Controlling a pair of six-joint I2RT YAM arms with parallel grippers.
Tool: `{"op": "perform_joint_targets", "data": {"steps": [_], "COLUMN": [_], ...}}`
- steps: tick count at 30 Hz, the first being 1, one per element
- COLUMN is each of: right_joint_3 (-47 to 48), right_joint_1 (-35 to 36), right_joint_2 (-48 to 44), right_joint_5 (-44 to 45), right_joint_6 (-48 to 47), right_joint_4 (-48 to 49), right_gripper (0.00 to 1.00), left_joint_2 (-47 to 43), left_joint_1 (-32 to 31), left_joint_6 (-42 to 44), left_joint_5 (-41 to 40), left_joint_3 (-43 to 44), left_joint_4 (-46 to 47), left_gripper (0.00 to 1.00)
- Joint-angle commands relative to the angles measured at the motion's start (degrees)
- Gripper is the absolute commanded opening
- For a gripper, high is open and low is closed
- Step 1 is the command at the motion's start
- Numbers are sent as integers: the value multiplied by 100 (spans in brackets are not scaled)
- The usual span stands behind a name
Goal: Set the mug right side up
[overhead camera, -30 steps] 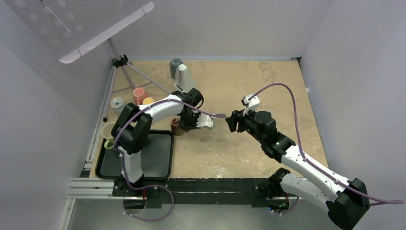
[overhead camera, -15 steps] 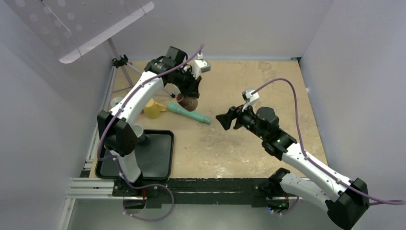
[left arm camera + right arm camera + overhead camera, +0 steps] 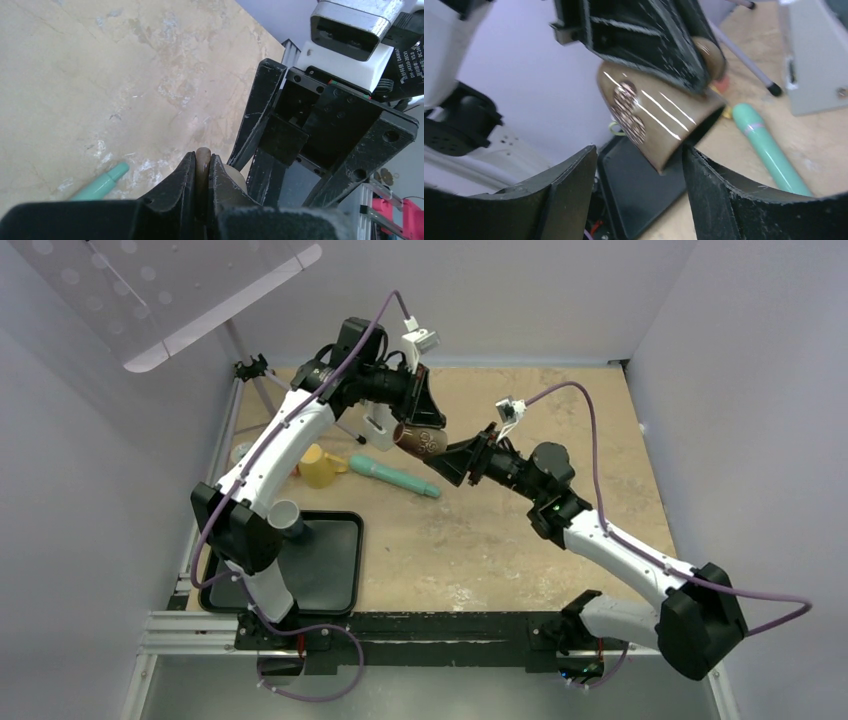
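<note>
The brown mug [image 3: 422, 440] with a dark pattern hangs in the air over the table's back middle, tipped on its side. My left gripper [image 3: 412, 423] is shut on its handle [image 3: 202, 156], and part of the mug's body [image 3: 236, 176] shows beside the fingers. My right gripper [image 3: 464, 461] is open, and its two fingers [image 3: 569, 192] straddle the mug's lower end [image 3: 649, 115] without clearly touching it. I cannot see the mug's opening.
A teal cylinder [image 3: 395, 476] lies on the table under the mug. A yellow mug [image 3: 318, 466] stands to its left. A black tray [image 3: 335, 565] with a grey cup [image 3: 285, 516] sits front left. A tripod [image 3: 255, 370] stands back left.
My left gripper has carried the mug up and to the right. My right gripper has reached up and left, and its open fingers now sit around the mug.
</note>
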Motion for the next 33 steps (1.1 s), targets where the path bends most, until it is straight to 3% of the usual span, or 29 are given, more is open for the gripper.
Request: {"op": "perform_joint_targets", "data": {"steps": [1, 4, 8, 10, 14, 16, 21, 26, 29, 33], "right_joint_3": [554, 788, 940, 1061, 1602, 1844, 2481, 2550, 2566, 2826], "right_joint_1": [-12, -7, -6, -12, -1, 8, 442, 2061, 2654, 3122], "right_joint_2": [315, 784, 1038, 929, 542, 390, 413, 675, 1030, 1596], "right_joint_5": [-600, -788, -830, -576, 493, 942, 1738, 3367, 4353, 4772], "right_joint_6": [557, 826, 1019, 613, -1284, -2234, -4987, -7366, -7938, -8333], "right_joint_4": [1330, 1786, 2177, 1505, -1095, -2130, -4480, -5722, -6134, -6738], "right_gripper": [66, 58, 19, 0, 0, 0, 0, 0, 0, 0], "left_joint_2": [-377, -398, -472, -540, -771, -851, -962, -957, -1016, -1044], "left_joint_1": [-108, -129, -151, -99, 196, 365, 684, 577, 138, -340], "left_joint_6": [-542, -1084, -1096, -796, -180, 93, 518, 940, 1548, 1917], "left_joint_5": [428, 741, 755, 556, 81, -85, -579, -1063, -1501, -1656], "left_joint_3": [92, -99, -171, -191, -365, -368, -247, -188, -196, -500], "left_joint_4": [517, 937, 954, 698, 342, 150, -137, -397, -704, -820], "left_gripper": [0, 0, 0, 0, 64, 76, 80, 86, 87, 88]}}
